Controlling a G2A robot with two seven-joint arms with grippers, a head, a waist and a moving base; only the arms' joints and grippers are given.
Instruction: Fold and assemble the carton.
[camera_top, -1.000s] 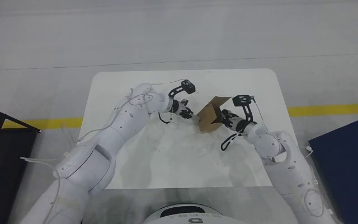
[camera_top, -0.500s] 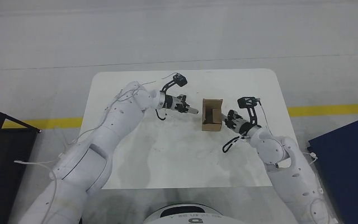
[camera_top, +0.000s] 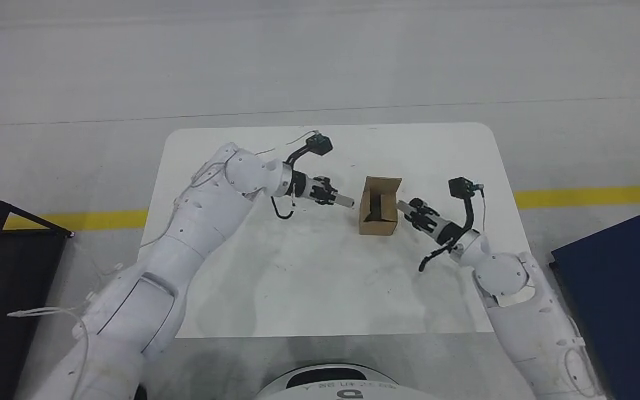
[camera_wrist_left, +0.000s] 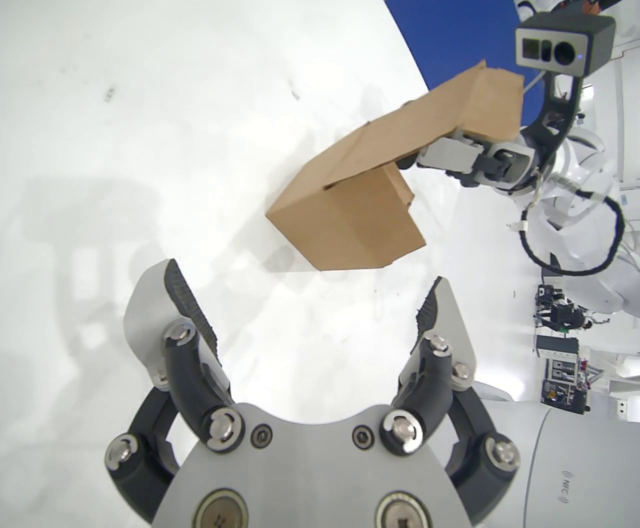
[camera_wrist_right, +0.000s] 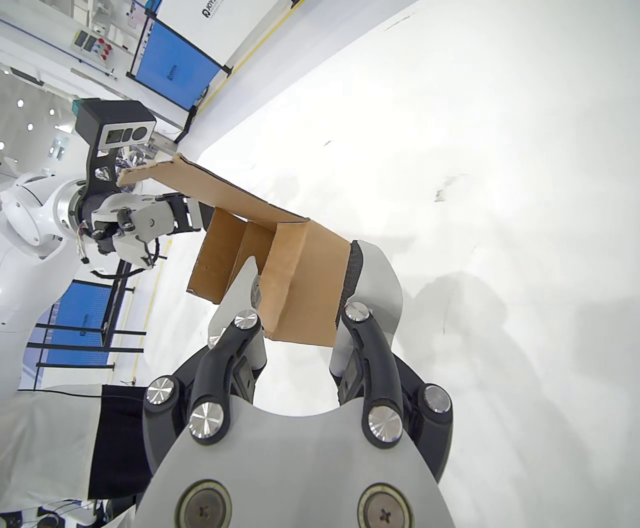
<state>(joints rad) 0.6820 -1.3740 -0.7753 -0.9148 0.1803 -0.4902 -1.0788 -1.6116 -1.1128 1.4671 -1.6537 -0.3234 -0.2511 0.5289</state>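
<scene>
A brown carton (camera_top: 380, 205) stands on the white table (camera_top: 250, 290), right of centre, with one long flap raised. My right gripper (camera_top: 402, 208) is at its right side, part open around the carton's wall; in the right wrist view the cardboard (camera_wrist_right: 310, 280) sits between the gripper's fingertips (camera_wrist_right: 302, 262). My left gripper (camera_top: 350, 201) is just left of the carton and a short gap away. In the left wrist view it (camera_wrist_left: 305, 285) is open and holds nothing, with the carton (camera_wrist_left: 350, 230) beyond it and the right gripper (camera_wrist_left: 450, 155) on the far flap.
The table's back edge lies a little behind the carton and its right edge (camera_top: 510, 200) is close to the right arm. Bare tabletop stretches to the front and left. A dark blue panel (camera_top: 610, 280) stands on the floor to the right.
The carton, tilted between both grippers a second ago, now stands square. My left gripper has risen a little. The right arm has shifted right, its gripper now part open.
</scene>
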